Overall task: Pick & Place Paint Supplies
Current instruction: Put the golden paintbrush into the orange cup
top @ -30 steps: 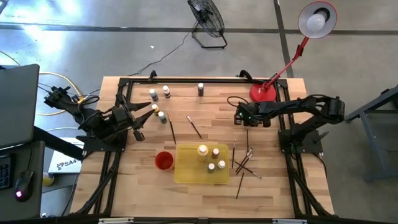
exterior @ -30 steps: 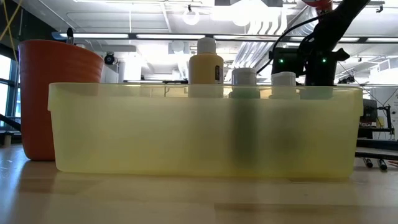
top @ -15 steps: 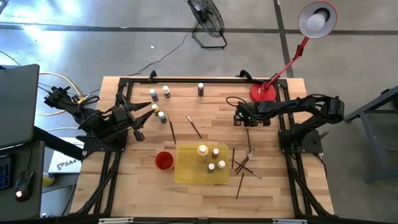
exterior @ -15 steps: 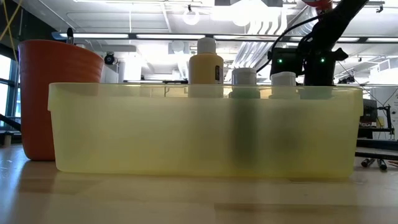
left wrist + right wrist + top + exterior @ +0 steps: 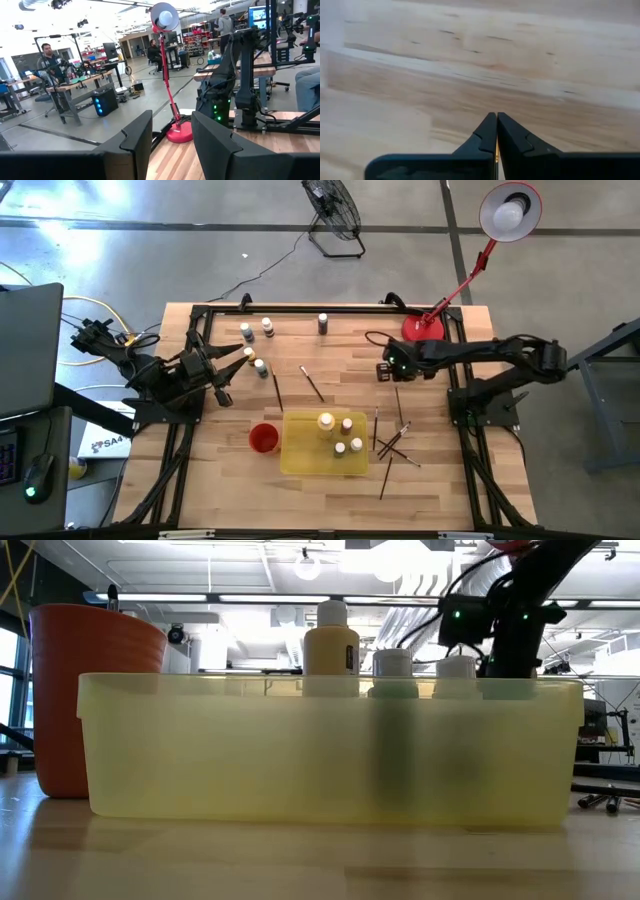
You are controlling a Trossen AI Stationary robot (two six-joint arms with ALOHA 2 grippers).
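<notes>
Near the counter's (image 5: pixel 330 490) front edge, a flat yellow tray (image 5: pixel 300 458) holds four paint bottles (image 5: pixel 341 436) with pale caps, the largest a yellowish one (image 5: pixel 326 423); a red cup (image 5: pixel 263 438) stands just beside the tray on its left. To the tray's right several thin dark paintbrushes (image 5: pixel 393 442) lie crossed in a loose heap on the wood. Two more brushes (image 5: pixel 312 383) lie apart near the counter's middle. Toward the far edge small bottles stand: a pair near the left arm (image 5: pixel 256 364), two more (image 5: pixel 257 329) behind them, and a dark one (image 5: pixel 323 323) alone. The right arm stretches low from the right side toward the middle; its pincer (image 5: pixel 385 366) is shut, fingertips (image 5: pixel 496 131) pressed together above bare wood, holding a thin paintbrush. The left pincer (image 5: pixel 238 357) waits at the left edge beside the bottles, partly parted, empty.
</notes>
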